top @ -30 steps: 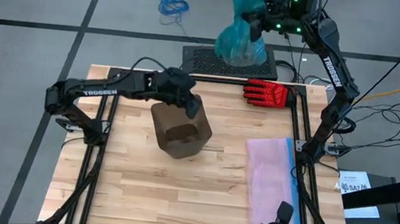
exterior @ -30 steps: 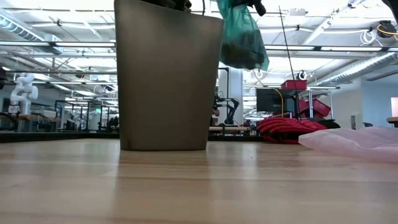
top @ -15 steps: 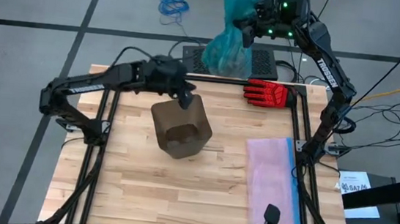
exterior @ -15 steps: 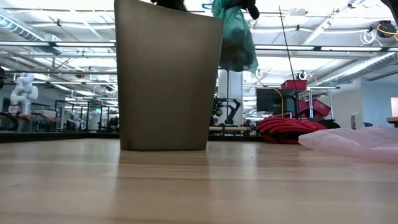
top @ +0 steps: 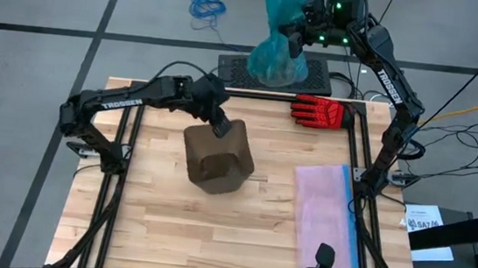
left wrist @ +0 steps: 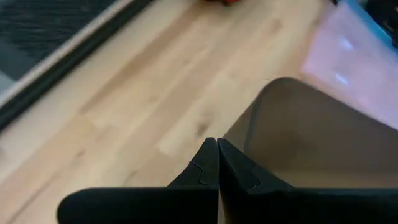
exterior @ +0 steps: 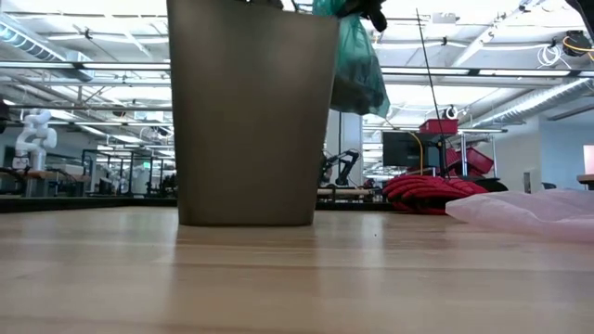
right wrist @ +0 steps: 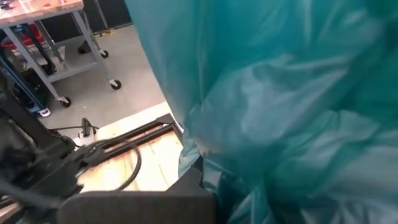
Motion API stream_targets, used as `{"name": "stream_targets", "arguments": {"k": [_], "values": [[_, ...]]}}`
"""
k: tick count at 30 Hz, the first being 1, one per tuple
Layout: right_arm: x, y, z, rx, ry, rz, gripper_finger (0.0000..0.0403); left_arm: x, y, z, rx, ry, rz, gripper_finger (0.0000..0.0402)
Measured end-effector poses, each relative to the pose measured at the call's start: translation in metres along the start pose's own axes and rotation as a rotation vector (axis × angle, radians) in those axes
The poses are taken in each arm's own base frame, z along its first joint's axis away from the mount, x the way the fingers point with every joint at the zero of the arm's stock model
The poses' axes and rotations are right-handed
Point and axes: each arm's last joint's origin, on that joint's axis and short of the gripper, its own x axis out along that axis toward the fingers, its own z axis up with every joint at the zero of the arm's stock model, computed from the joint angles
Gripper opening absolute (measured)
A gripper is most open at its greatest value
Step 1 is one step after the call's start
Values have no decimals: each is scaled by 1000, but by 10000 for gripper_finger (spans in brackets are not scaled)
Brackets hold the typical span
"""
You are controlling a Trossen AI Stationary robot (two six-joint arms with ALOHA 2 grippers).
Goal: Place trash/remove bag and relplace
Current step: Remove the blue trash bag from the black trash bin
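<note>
The teal bag [top: 281, 32] runs off the top edge of the high view, so its upper part is cut away; in the low view the bag [exterior: 357, 60] is cropped at the top too, and the brown bin [exterior: 251, 111] loses its rim to the same edge; the right gripper's dark fingers show against the plastic, and the right wrist view is filled with teal folds; whatever the bag contains cannot be made out through the film; the left gripper [left wrist: 217, 162] sits at the bin's rim, its tips pressed together, though whether they pinch the rim is unclear; the bin's inside is dim, contents unreadable.
</note>
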Motion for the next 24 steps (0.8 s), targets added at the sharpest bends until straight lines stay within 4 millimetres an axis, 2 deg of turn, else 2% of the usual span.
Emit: {"name": "stream_targets", "arguments": {"k": [6, 10, 12, 17, 24], "values": [[0, 0, -1, -8, 6, 1, 0, 7, -23, -5, 50, 1, -81, 0], [0, 0, -2, -8, 24, 1, 0, -6, -34, 0, 40, -83, -139, 0], [1, 0, -3, -7, 31, 3, 0, -19, -36, 8, 18, -149, -163, 0], [12, -2, -8, 28, 62, 51, 0, -68, -32, 24, -1, -322, -167, 0], [50, 11, -20, 16, 104, 133, 0, -134, -16, 29, -26, -492, -125, 0]]}}
